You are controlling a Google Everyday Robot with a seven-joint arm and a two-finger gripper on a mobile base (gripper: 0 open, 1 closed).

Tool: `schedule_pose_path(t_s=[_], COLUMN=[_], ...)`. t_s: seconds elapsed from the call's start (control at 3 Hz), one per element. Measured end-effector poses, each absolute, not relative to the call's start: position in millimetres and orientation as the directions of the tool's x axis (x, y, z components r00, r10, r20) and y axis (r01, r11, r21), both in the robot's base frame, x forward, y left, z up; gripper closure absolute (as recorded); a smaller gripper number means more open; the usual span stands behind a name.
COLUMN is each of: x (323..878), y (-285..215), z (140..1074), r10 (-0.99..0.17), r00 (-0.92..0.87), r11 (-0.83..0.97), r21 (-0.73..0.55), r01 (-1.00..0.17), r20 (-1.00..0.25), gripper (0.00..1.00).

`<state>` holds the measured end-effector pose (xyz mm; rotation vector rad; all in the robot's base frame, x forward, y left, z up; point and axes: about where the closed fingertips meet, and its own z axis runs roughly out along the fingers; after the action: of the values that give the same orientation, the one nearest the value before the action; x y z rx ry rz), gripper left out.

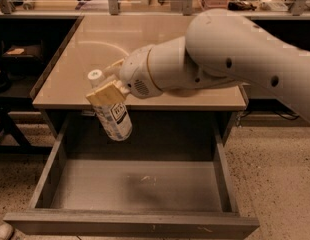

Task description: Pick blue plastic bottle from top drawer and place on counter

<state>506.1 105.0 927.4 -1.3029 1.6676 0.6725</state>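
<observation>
The top drawer (pixel 140 190) is standing pulled fully out beneath the surface (pixel 70 81), and I am seeing nothing resting on its flat grey floor apart from a few small pale marks near the middle. The blue plastic bottle (pixel 116 122) is hanging in the air above the rear left part of the drawer, clear of the floor and walls. It is tilting, with its white cap pointing up and to the left and its base down and to the right. In this view the cap is showing against the surface, while the labelled body is overlapping its front edge. The pincer (pixel 106 93) is clenching the bottle around its upper part, just below the cap; a tan finger (pixel 107 91) is lying across the near side of the bottle and hiding its shoulder. The white arm (pixel 235 49) is reaching in from the right and covering most of the right half of the surface, so I am unable to tell what is lying there. A cluttered shelf (pixel 145 6) is running along the back, cut off by the top of the view, and its items are too small for me to name. A pale rounded thing (pixel 2 231) is showing only partly at the bottom left corner.
</observation>
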Motion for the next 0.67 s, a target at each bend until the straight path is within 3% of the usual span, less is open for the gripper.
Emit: schedule_pose_path(t_s=[0.67], x=[555], y=[108], z=[976], r10=[-0.47], r00=[-0.001], r11=[0.285], r21=[-0.151], r01=[-0.947], r20=[-0.883], gripper=[1.0])
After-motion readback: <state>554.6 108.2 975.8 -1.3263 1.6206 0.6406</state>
